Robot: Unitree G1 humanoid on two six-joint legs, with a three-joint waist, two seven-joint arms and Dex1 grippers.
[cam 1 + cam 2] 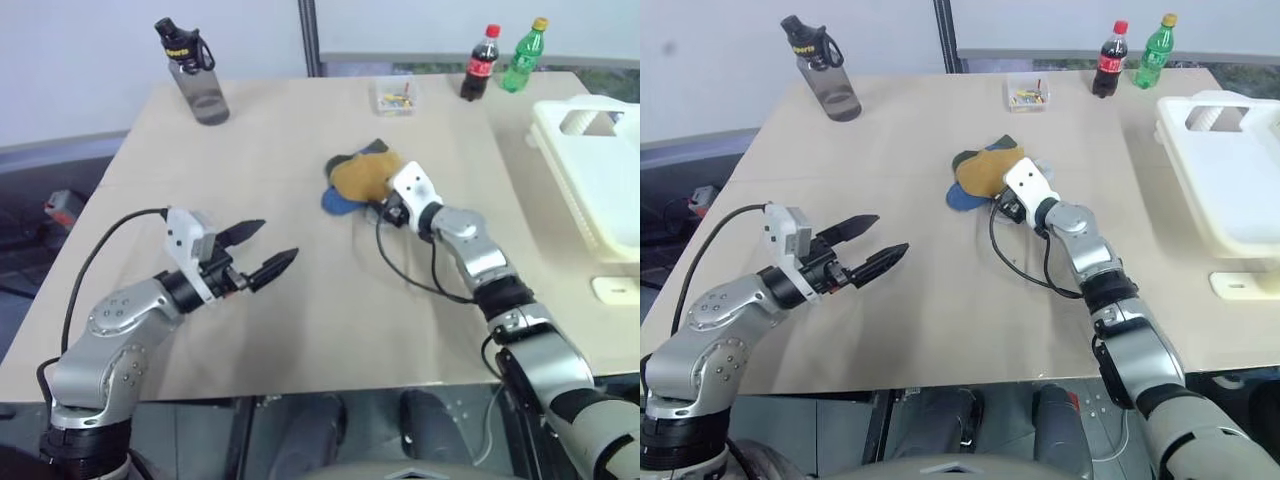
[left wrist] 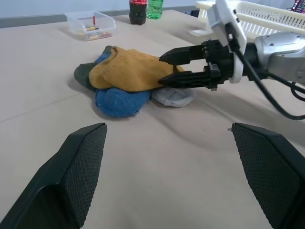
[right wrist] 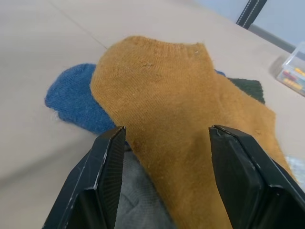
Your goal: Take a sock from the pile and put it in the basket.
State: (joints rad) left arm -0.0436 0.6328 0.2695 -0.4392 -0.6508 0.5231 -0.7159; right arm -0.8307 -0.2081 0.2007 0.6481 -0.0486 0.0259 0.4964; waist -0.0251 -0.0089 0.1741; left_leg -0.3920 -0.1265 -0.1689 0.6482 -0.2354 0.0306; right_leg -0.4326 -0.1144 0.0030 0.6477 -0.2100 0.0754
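Mustard sock [image 3: 181, 119] draped lengthwise over pile [image 2: 124, 81], seemingly toward end effector.

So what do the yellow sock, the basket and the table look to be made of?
Yellow sock: soft matte knit; fine stitch texture and fuzz show. Basket: glossy cream plastic, probably moulded, with slotted sides. Table: smooth matte beige board, perhaps laminate; a seam line runs across it.

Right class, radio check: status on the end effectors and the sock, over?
Right end effector open, straddling the mustard sock on the pile. Left end effector open, idle. Basket unobstructed.
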